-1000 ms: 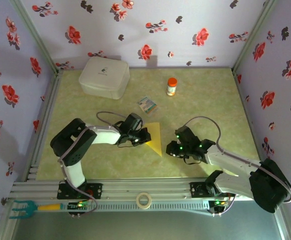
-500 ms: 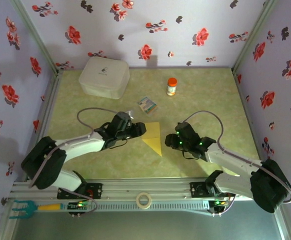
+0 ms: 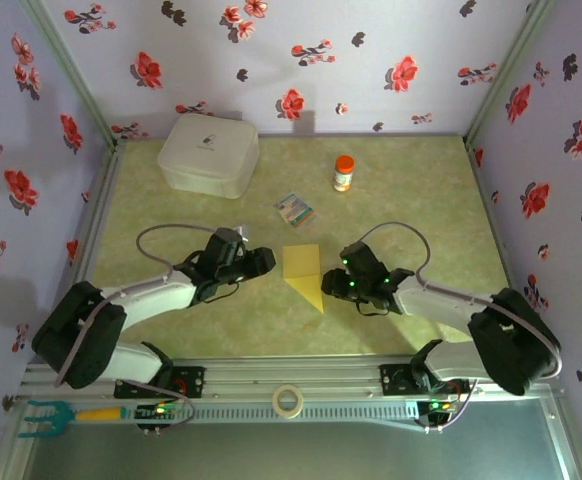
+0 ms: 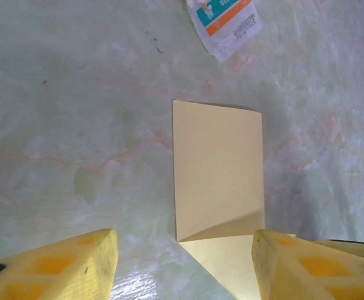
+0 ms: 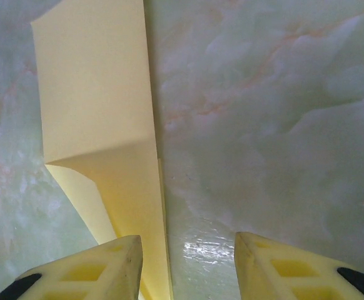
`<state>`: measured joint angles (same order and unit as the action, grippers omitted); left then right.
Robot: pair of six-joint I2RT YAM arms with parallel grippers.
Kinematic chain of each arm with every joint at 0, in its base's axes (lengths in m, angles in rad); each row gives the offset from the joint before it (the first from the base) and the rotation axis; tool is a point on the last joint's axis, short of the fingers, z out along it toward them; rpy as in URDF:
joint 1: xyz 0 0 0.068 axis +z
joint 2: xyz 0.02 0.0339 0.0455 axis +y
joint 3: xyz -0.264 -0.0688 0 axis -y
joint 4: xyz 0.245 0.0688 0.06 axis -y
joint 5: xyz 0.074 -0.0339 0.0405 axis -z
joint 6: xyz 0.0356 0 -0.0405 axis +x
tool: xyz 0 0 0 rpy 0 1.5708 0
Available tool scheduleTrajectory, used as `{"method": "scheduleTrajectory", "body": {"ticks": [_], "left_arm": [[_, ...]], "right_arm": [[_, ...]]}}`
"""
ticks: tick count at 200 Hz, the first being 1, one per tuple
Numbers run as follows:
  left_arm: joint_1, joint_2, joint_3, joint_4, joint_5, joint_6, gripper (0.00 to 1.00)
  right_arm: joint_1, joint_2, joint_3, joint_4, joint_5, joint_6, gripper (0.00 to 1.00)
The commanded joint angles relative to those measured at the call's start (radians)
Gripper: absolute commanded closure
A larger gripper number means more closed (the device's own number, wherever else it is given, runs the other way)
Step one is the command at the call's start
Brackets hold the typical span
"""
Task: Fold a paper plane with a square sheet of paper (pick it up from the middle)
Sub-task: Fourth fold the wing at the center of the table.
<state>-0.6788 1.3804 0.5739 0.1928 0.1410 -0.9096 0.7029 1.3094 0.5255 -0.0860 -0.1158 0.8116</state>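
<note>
Yellow paper [image 3: 304, 272] lies flat near the middle of your worktop [image 3: 421, 200], between the two arms and held by neither. From above you see it partly folded: a squarish upper part that narrows to a point on the near side. In the left wrist view the paper [image 4: 218, 181] shows a rectangular flap with a slanted crease along its lower end and another layer running on below it. In the right wrist view the paper [image 5: 101, 125] shows a long straight edge and the same slanted fold.

Your left tool [image 3: 264, 262] sits low just to the left of the paper, pointing at it. Its yellow fingers [image 4: 75, 265] stand wide apart with nothing gripped; the left tool [image 4: 183, 237] frames the paper's lower end. Whether a finger touches the sheet, you cannot tell.

Your right tool [image 3: 346, 277] sits just to the right of the paper, also pointing at it. Its jaws stand moderately apart and hold nothing. At the right tool [image 5: 187, 240], the paper's long edge runs down beside one finger [image 5: 88, 272], and bare worktop lies between the two.

Behind the paper lies a small printed packet [image 3: 295, 210], also visible from the left wrist [image 4: 226, 22]. Farther back stand a white box [image 3: 208, 153] and a small orange-capped bottle [image 3: 343, 173], well apart from each other.
</note>
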Motion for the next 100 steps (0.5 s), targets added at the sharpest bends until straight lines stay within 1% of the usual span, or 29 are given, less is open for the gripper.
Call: {"method": "scheduleTrajectory", "body": {"ticks": [1, 20, 46, 68, 100], "left_arm": [[0.016, 0.047, -0.001, 0.071, 0.089, -0.027, 0.41], [0.018, 0.093, 0.014, 0.086, 0.13, -0.039, 0.41], [0.019, 0.136, 0.031, 0.098, 0.154, -0.056, 0.41], [0.021, 0.151, 0.035, 0.096, 0.16, -0.066, 0.41], [0.027, 0.156, 0.036, 0.089, 0.16, -0.07, 0.41]], "right_arm": [[-0.012, 0.048, 0.054, 0.034, -0.059, -0.036, 0.6], [-0.024, 0.106, 0.088, 0.045, -0.115, -0.053, 0.64], [-0.031, 0.162, 0.124, 0.052, -0.157, -0.068, 0.68], [-0.04, 0.168, 0.131, 0.035, -0.146, -0.069, 0.68], [-0.047, 0.105, 0.124, -0.024, -0.089, -0.076, 0.67]]}}
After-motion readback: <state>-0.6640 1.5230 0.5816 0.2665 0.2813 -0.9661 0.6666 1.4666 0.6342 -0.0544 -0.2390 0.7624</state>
